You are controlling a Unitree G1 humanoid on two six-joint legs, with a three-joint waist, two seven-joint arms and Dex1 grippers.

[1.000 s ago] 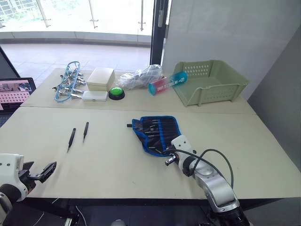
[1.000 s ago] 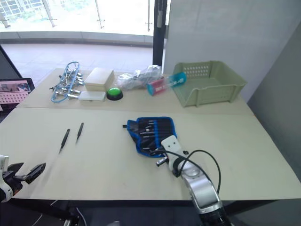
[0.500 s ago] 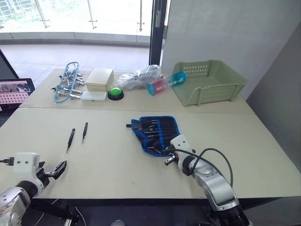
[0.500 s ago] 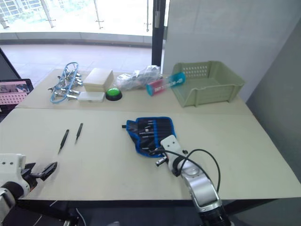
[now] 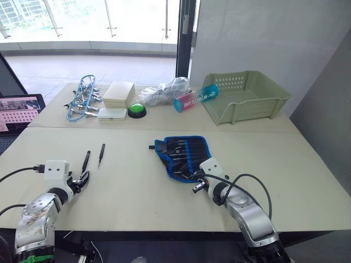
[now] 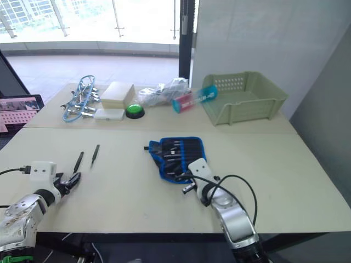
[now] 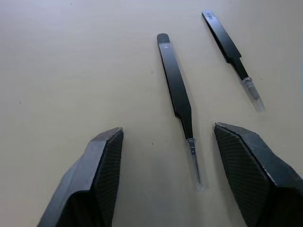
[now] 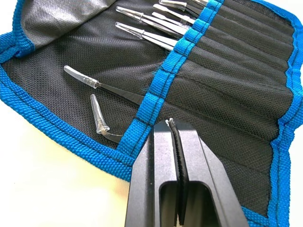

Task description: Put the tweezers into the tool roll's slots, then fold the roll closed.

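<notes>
Black fabric with bright blue edging, the tool roll (image 5: pixel 184 156) lies unfolded near the middle of the table (image 5: pixel 131 192), with bare tabletop on every side of it. The right gripper (image 8: pixel 174 124) rests over the roll's near edge, its two fingers pressed together with nothing between them, their tips at the blue band across the slots (image 8: pixel 222 71). Several tweezers already sit in those pockets, clear-capped tips poking out; how many is hard to count, since the row runs off the edge of the wrist view. Two loose tweezers (image 7: pixel 177 94) lie side by side but apart on the bare table toward the robot's left, well away from the roll. The left gripper (image 7: pixel 168 156) is down at the tabletop with its fingers partly open and closing, straddling the capped tip of the nearer one without touching it. Along the far side stand a green basket (image 5: pixel 244 96), a green button (image 5: pixel 136 109), a cream box (image 5: pixel 118 93) and a blue clip bundle (image 5: pixel 81 97). A pink-and-teal tube (image 5: pixel 196 97) bears printing too small to read.
</notes>
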